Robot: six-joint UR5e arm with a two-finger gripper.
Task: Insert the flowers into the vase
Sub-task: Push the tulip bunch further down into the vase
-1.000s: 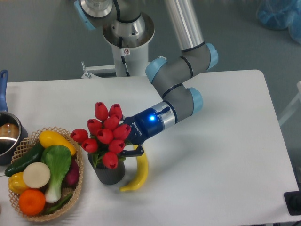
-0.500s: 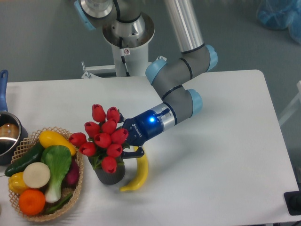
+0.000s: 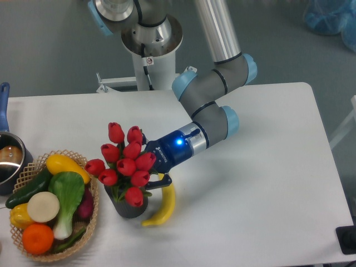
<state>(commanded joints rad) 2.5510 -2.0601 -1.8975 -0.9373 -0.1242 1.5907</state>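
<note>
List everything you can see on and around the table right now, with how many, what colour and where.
flowers: one bunch, red buds with green leaves, standing in the vase
vase: one, dark grey, front left of the table
banana: one, yellow, lying against the vase's right side
wicker basket: one, tan, left front, holding vegetables and fruit in yellow, green, white, orange and purple
pot: one, metal with a blue handle, far left edge
table: one, white
blue bag: one, top right on the floor
arm: one, grey with blue joints
gripper: one, dark, beside the bunch; fingers mostly hidden
</note>
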